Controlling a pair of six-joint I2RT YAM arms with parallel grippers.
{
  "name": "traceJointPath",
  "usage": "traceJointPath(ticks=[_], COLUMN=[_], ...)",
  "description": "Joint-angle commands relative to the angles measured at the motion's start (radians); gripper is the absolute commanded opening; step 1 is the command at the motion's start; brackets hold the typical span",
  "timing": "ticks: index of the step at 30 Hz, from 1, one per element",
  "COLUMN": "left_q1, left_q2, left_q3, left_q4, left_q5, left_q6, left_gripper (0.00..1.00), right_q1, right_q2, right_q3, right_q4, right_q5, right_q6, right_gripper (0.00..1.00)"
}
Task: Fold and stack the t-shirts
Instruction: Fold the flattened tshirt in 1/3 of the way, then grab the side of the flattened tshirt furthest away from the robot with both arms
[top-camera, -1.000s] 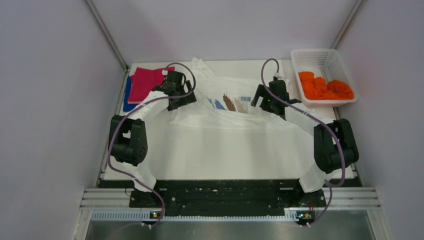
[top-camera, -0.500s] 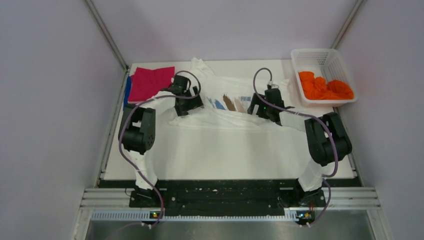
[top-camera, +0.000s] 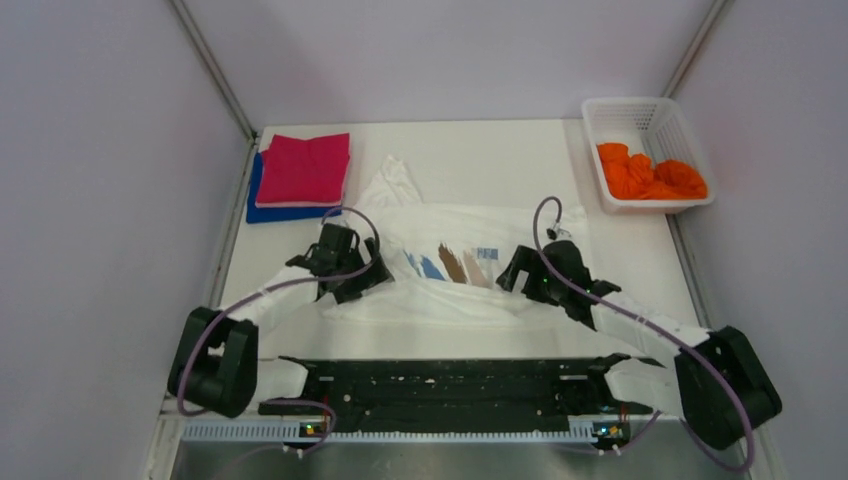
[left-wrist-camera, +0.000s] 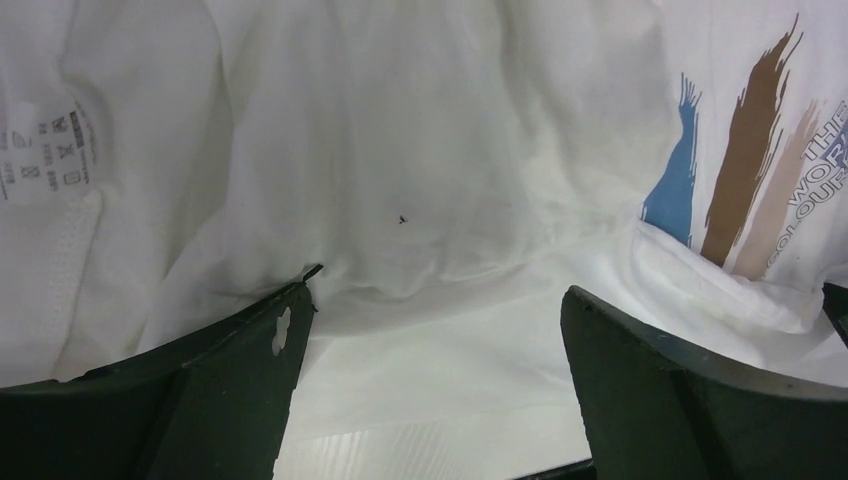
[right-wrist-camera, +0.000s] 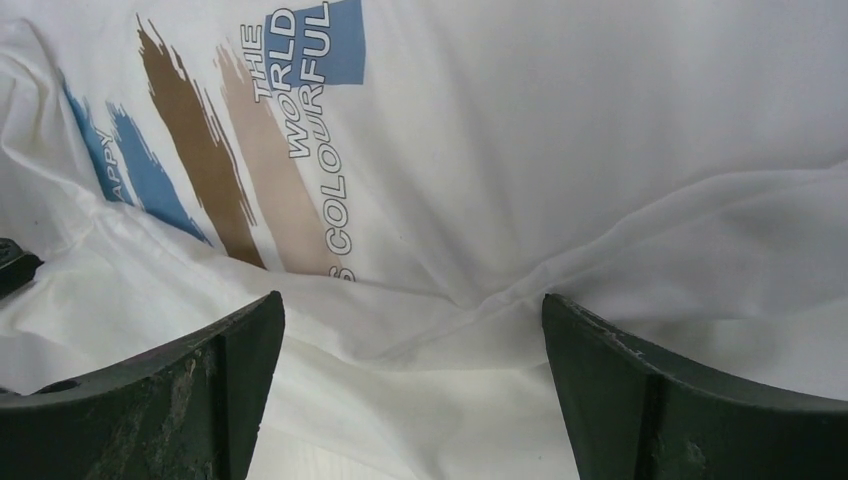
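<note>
The white t-shirt (top-camera: 450, 225) with the blue-and-brown print (top-camera: 455, 265) lies spread across the middle of the table. My left gripper (top-camera: 356, 283) is open over its near left edge, jaws wide apart with white cloth (left-wrist-camera: 420, 150) under them. My right gripper (top-camera: 520, 280) is open over the near right edge, above the cloth (right-wrist-camera: 600, 150) just below the print (right-wrist-camera: 250, 150). In the left wrist view my gripper (left-wrist-camera: 435, 330) holds nothing; in the right wrist view my gripper (right-wrist-camera: 412, 340) holds nothing. A folded magenta shirt (top-camera: 305, 168) lies on a blue shirt (top-camera: 262, 210) at the far left.
A white lattice basket (top-camera: 640, 103) at the far right holds a crumpled orange shirt (top-camera: 650, 178). Both arms are stretched low along the near edge, beside the black base rail (top-camera: 450, 385). Grey walls close in the left and right sides.
Both arms have pulled back toward the near edge and the white shirt has come nearer with them. The magenta and blue stack is now uncovered by the left arm.
</note>
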Motion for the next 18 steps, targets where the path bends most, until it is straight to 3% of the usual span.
traceJointPath(ticks=[1,8,18], left_q1=[-0.039,-0.055,-0.054], left_q2=[-0.228,-0.482,-0.380], left_q3=[-0.179,-0.246,0.040], left_q4=[-0.128,-0.207,-0.305], left_q5=[-0.050,-0.112,-0.274], left_q6=[-0.130,-0.167,-0.085], left_gripper=[0.99,0.99,0.99], right_q1=[0.050,0.063,0.064], right_q2=[-0.211,-0.511,-0.555], right_q3=[-0.085,-0.142,0.035], right_q4=[-0.263,-0.387,-0.434], right_q5=[0.008,-0.005,0.122], right_q6=[0.121,0.190,0.089], right_gripper=[0.99,0.99,0.99])
